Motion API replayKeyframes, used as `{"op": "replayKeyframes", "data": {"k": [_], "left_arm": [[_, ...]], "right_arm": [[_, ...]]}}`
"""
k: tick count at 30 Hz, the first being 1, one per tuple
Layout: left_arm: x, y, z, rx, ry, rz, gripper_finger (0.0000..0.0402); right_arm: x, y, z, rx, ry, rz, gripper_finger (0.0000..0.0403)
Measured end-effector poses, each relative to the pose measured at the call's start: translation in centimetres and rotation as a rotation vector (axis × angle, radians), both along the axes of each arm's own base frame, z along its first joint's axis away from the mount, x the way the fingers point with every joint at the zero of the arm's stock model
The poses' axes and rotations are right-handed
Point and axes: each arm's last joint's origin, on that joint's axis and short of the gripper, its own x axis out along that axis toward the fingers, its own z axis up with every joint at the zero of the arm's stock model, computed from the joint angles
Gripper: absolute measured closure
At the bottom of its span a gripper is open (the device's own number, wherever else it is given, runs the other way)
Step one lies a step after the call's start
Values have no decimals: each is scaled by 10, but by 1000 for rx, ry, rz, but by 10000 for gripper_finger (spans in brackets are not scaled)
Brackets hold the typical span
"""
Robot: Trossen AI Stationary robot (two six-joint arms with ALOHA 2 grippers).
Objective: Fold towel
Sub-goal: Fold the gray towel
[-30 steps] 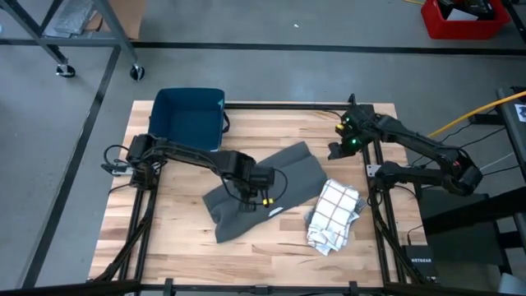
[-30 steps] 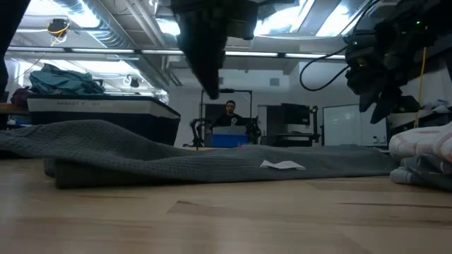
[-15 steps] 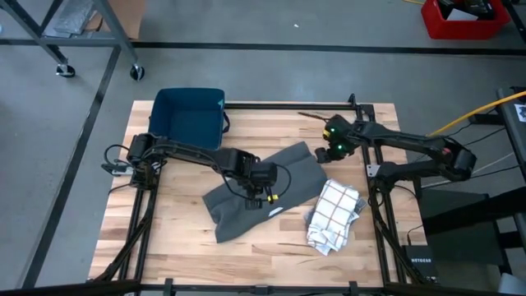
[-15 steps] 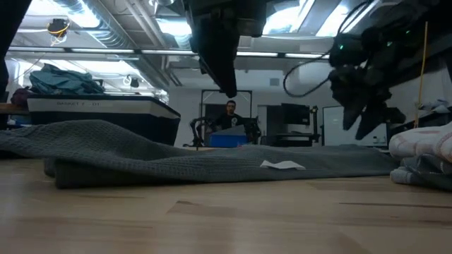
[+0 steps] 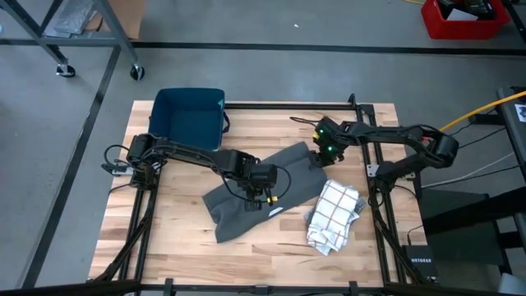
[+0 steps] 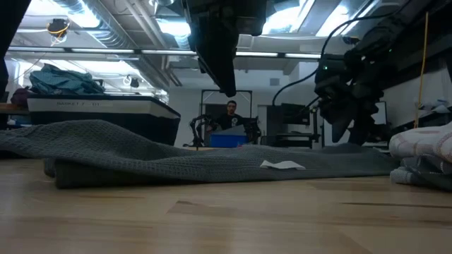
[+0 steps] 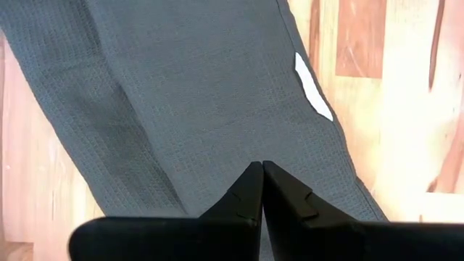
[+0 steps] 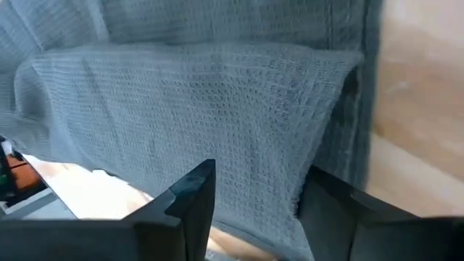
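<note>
- The grey towel point(image 5: 261, 188) lies crumpled on the wooden table point(image 5: 181, 247), stretched slantwise across the middle; I take it as my landmark.
- My left gripper point(image 5: 261, 197) hangs well above the towel's middle, fingers pressed together with nothing between them. In my left wrist view the two dark fingertips point(image 7: 250, 190) meet in a point over the waffle weave, clear of the cloth in the low view.
- A small white label point(image 7: 313, 88) sits on the towel near its edge, on the side toward the checked cloth.
- My right gripper point(image 5: 319, 154) is at the towel's far corner, the end nearest the table's back rail. Its jaws stand partly spread, one finger point(image 8: 190, 196) on either side of the towel's corner edge; I cannot tell whether they already touch the cloth.
- A white checked cloth point(image 5: 334, 215) lies bunched just beside the towel, on the right arm's side.
- A dark blue bin point(image 5: 190, 118) stands behind the towel, at the back corner on the left arm's side.
</note>
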Motion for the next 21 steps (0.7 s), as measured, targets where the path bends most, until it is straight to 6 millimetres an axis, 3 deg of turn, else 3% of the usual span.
{"op": "replayKeyframes", "data": {"k": [4,11,17,21], "left_arm": [[0,0,0,0,0,0,398],[0,0,0,0,1,0,398],[0,0,0,0,2,0,398],[0,0,0,0,3,0,398]], "right_arm": [[2,0,-1,52,-27,16,265],[10,-5,2,-24,-112,12,390],[22,-14,13,-103,-226,-38,386],[27,-20,21,-191,-212,-100,395]]}}
